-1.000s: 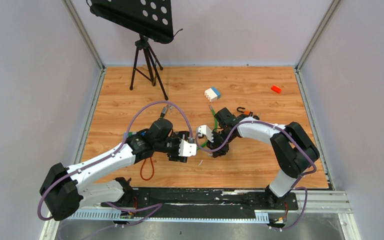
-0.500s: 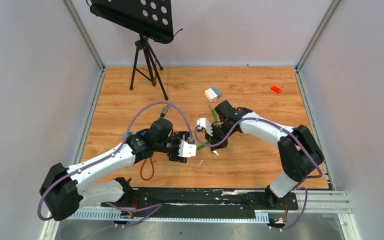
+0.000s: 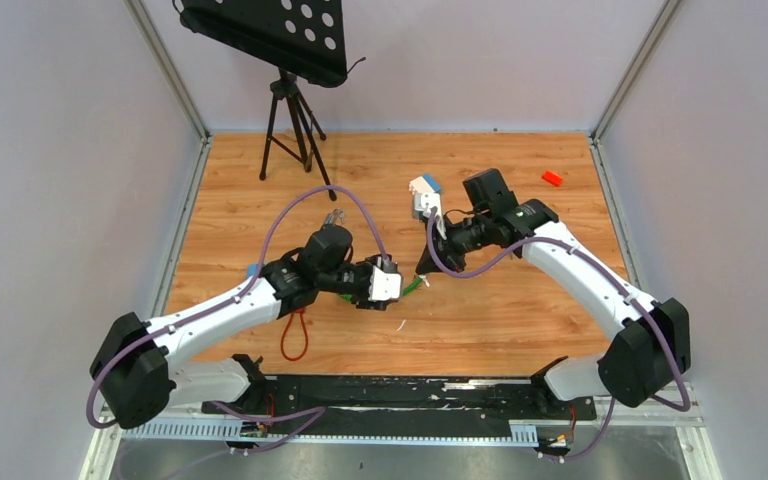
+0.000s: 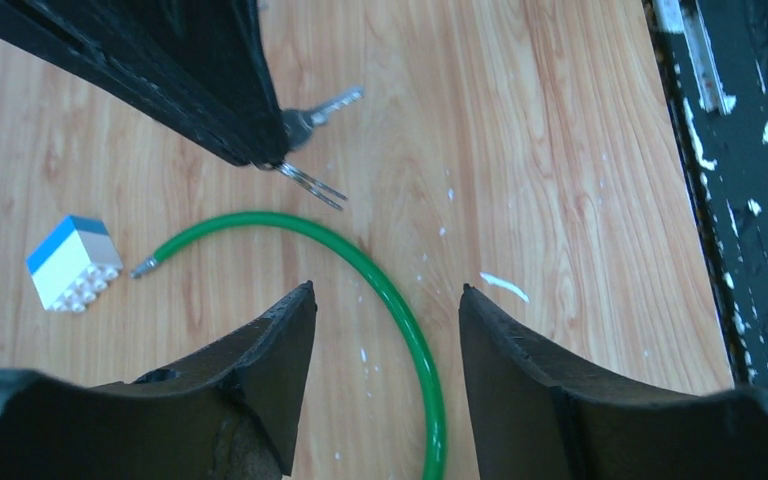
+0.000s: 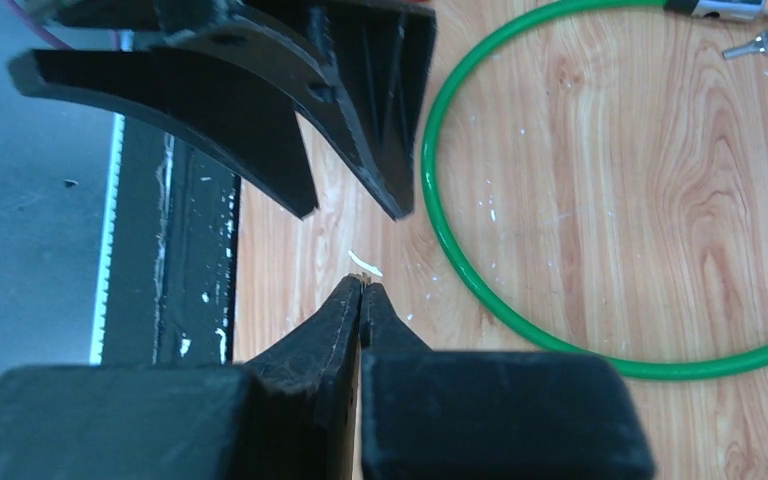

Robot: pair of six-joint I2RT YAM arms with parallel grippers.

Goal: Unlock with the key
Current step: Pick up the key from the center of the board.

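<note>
The green cable (image 4: 427, 375) of the lock curves across the wood floor and runs well below my left gripper's (image 4: 385, 290) open fingers without touching them. In the top view that gripper (image 3: 406, 287) sits well above the cable (image 3: 412, 284). My right gripper (image 5: 361, 285) is shut. In the left wrist view its black fingers (image 4: 210, 90) come in from the upper left with a silver key (image 4: 322, 105) sticking out at their tip. The lock body (image 5: 725, 8) lies at the cable's far end, a small key (image 5: 760, 42) beside it. From above, the right gripper (image 3: 424, 268) hangs just right of the left one.
A white and blue block (image 3: 424, 187) sits behind the grippers, near the cable's bare end (image 4: 145, 268). A red brick (image 3: 552, 178) lies far right. A black tripod stand (image 3: 295, 110) is at the back left, a red loop (image 3: 293, 335) by the left arm, the black rail (image 3: 410, 390) along the near edge.
My right gripper has shut and swung up and back from the spot beside the left gripper, arm stretching out. The left arm shifted slightly right and its jaws narrowed a little.
</note>
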